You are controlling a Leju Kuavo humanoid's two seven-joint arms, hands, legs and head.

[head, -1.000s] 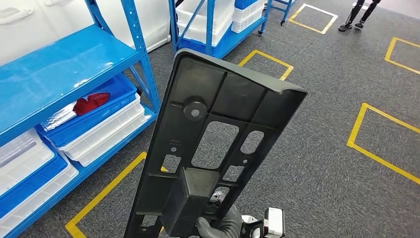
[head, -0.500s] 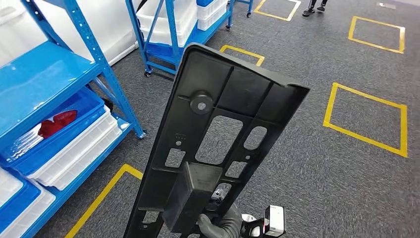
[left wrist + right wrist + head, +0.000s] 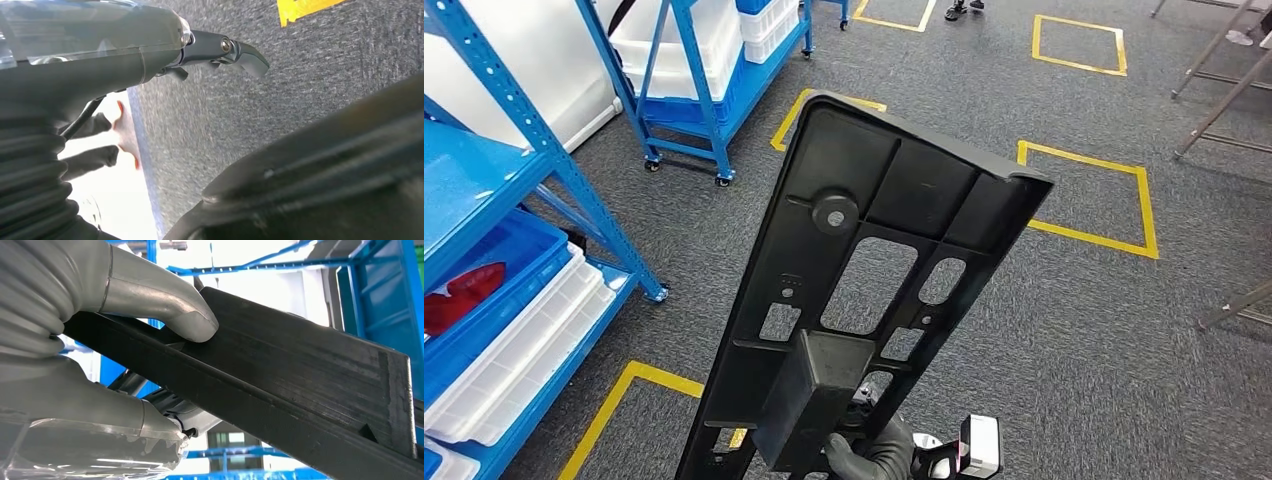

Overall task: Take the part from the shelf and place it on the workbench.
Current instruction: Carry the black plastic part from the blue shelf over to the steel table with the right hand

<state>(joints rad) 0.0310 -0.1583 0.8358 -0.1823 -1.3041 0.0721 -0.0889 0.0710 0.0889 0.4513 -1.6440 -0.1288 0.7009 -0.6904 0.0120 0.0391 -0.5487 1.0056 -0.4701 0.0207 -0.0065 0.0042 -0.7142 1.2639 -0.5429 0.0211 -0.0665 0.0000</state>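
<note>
The part (image 3: 864,290), a long black ribbed plastic panel with cut-outs, was already off the shelf and ran from the bottom centre of the head view up toward the upper middle, tilted to the right. The right robot hand (image 3: 869,455) gripped it at its lower end, at the bottom of the frame; in the right wrist view the thumb (image 3: 165,302) pressed flat on the panel's edge with the other fingers wrapped beneath, so the hold looked firm. The left robot hand (image 3: 220,50) hung over the carpet, and its fingers seemed to hold nothing, though the blurred close view left it unclear whether they were apart or curled. By my reading the picking was done and the carrying and setting down on the worktop remained; no worktop could be made out. The floor (image 3: 1074,330) was grey carpet marked with yellow tape squares (image 3: 1089,200). A blue shelf rack (image 3: 514,190) with white and blue bins stood at the left edge, a wheeled blue rack (image 3: 704,70) at the upper left, and a person's feet (image 3: 964,8) showed at the top.
</note>
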